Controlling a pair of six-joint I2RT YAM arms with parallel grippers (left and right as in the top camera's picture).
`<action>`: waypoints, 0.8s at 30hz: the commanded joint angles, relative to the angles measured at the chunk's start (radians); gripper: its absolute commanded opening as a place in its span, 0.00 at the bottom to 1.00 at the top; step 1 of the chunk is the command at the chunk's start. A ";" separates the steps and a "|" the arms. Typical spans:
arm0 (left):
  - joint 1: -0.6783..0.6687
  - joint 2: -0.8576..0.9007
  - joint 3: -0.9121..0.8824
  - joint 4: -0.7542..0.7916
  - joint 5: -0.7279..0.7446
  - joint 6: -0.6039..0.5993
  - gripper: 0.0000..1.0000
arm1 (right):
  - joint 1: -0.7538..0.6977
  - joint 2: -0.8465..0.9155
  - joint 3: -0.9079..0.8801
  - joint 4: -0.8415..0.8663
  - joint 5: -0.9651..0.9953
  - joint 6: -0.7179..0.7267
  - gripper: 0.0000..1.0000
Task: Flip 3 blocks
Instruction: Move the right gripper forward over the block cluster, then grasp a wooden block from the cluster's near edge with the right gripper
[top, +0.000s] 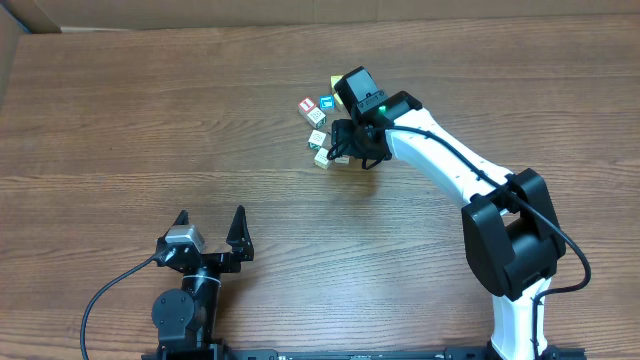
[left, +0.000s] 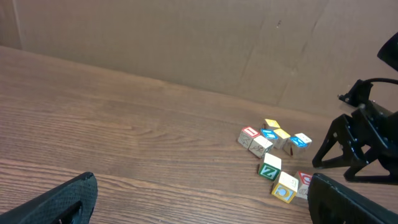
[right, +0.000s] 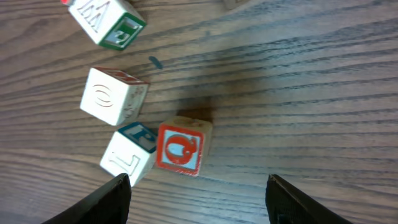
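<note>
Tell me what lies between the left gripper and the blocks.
Only bare table, as the overhead view shows, separates the left gripper from the blocks.

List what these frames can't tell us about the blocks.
- Overhead: the right gripper covers part of the blocks; printed marks too small to read.
- Right wrist: the green-faced block is cut by the top edge.
- Left wrist: the red-faced block sits partly behind a finger of the left gripper.

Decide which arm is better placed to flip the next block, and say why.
Right. The right pincer hangs open just over the blocks, which show close in its wrist view. The left pincer, open too, sits far from them.
</note>
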 joint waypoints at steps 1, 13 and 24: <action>-0.006 -0.009 -0.004 -0.002 -0.003 0.019 1.00 | -0.001 0.005 -0.018 0.016 0.042 0.029 0.71; -0.006 -0.009 -0.004 -0.002 -0.003 0.019 1.00 | 0.018 0.006 -0.135 0.211 0.026 0.108 0.70; -0.006 -0.009 -0.004 -0.002 -0.003 0.019 1.00 | 0.026 0.000 -0.249 0.354 0.022 0.107 0.34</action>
